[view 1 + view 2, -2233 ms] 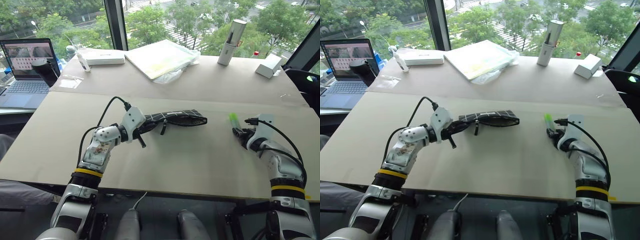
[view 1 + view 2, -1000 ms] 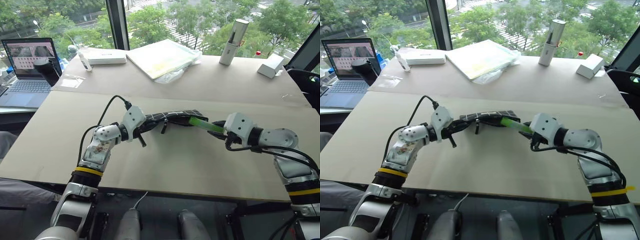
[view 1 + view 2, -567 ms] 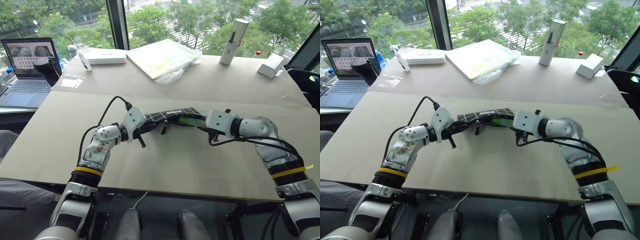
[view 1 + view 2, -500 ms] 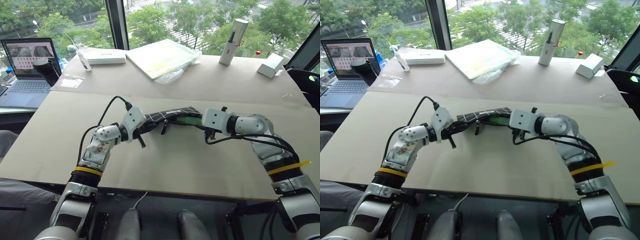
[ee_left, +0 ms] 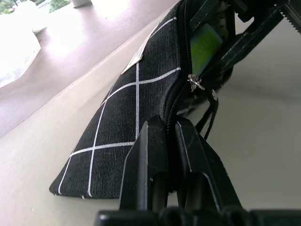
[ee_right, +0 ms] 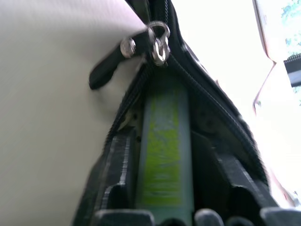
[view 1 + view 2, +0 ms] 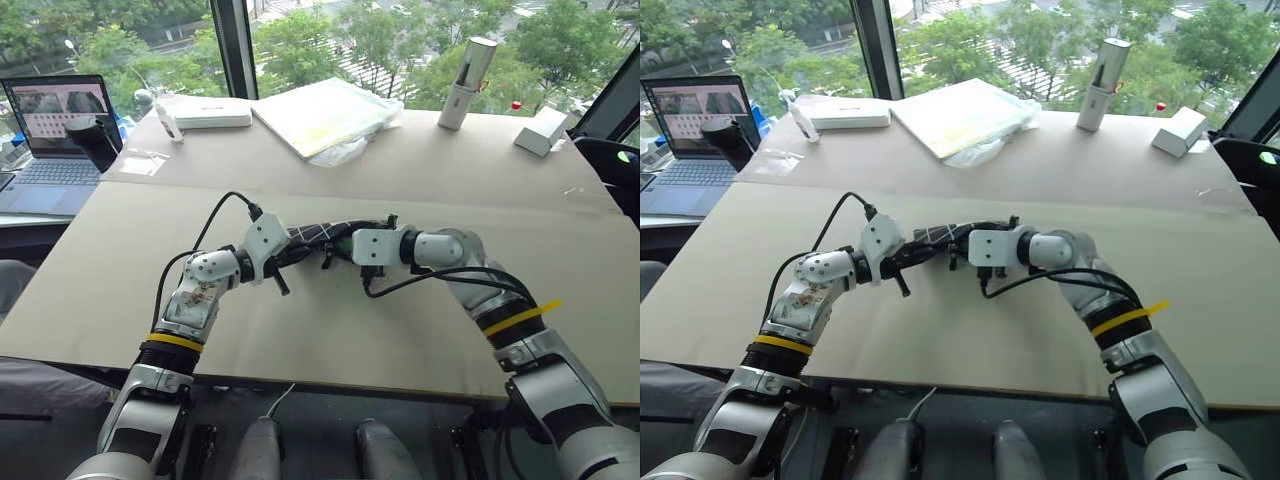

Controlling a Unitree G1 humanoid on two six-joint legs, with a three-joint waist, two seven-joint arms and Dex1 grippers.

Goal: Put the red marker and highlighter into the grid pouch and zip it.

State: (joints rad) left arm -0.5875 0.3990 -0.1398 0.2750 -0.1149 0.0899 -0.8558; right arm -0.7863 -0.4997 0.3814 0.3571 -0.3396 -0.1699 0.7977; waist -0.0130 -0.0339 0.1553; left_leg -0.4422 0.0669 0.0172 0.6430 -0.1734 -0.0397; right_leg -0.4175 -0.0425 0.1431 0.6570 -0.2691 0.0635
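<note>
The grid pouch (image 7: 318, 233) lies mid-table, black with white grid lines, its zipper open. My left gripper (image 7: 287, 254) is shut on the pouch's left end; in the left wrist view its fingers (image 5: 155, 155) pinch the fabric edge beside the zipper. My right gripper (image 7: 342, 243) has pushed into the pouch's open mouth from the right. The green highlighter (image 6: 163, 146) lies inside the pouch between the right fingers (image 6: 120, 165), which stand slightly apart from it. It also shows through the opening, highlighter (image 5: 205, 42), past the zipper pull (image 5: 194, 83). The red marker is hidden.
A laptop (image 7: 55, 130) and a black cup (image 7: 92, 140) stand at the far left. Along the back are a white flat box (image 7: 210, 113), papers in plastic (image 7: 322, 115), a tall white cylinder (image 7: 468, 70) and a small white box (image 7: 540, 130).
My right gripper has moved left, carrying the highlighter into the pouch's mouth, and its fingers have spread off it. The left gripper has kept still on the pouch.
</note>
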